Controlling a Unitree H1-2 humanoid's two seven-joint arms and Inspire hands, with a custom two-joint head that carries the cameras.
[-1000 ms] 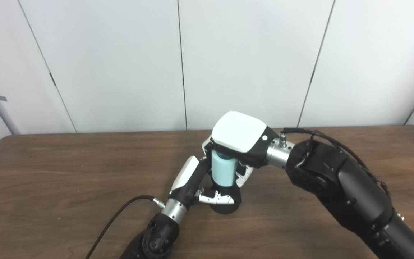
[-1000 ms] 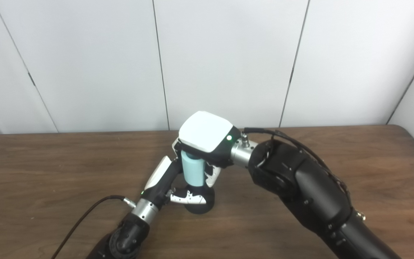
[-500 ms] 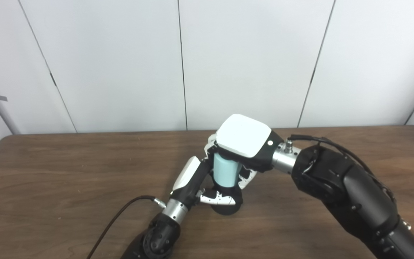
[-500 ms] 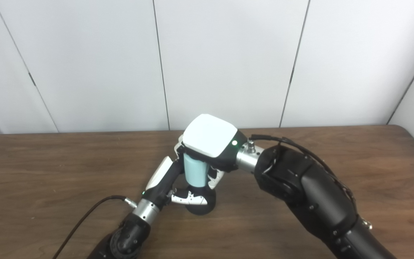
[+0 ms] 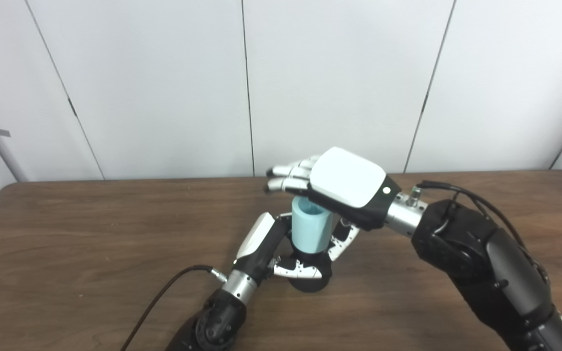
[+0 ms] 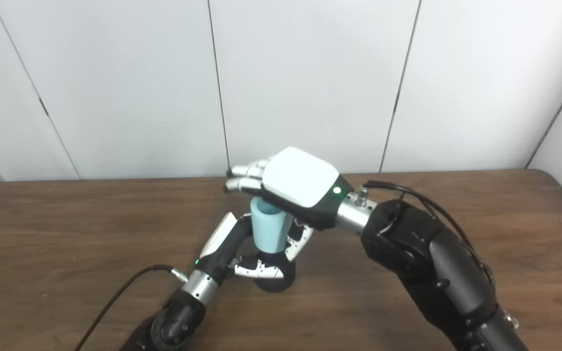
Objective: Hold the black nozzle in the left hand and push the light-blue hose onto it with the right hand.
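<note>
The black nozzle (image 5: 310, 282) stood upright on the brown table (image 5: 66, 253) near its middle, clamped low in my left hand (image 5: 273, 248), whose fingers (image 5: 296, 269) wrapped its base from the left. On top of it sat the light-blue hose (image 5: 311, 231), upright with its open end facing up. To the right and just above, my right hand (image 5: 339, 187) hovered palm down with its fingers (image 5: 288, 178) spread flat past the hose's rim and holding nothing, its thumb (image 5: 344, 237) hanging beside the hose.

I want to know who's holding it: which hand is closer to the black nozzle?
Left. The left hand is wrapped around the black nozzle; the right hand hovers open above the light-blue hose.
</note>
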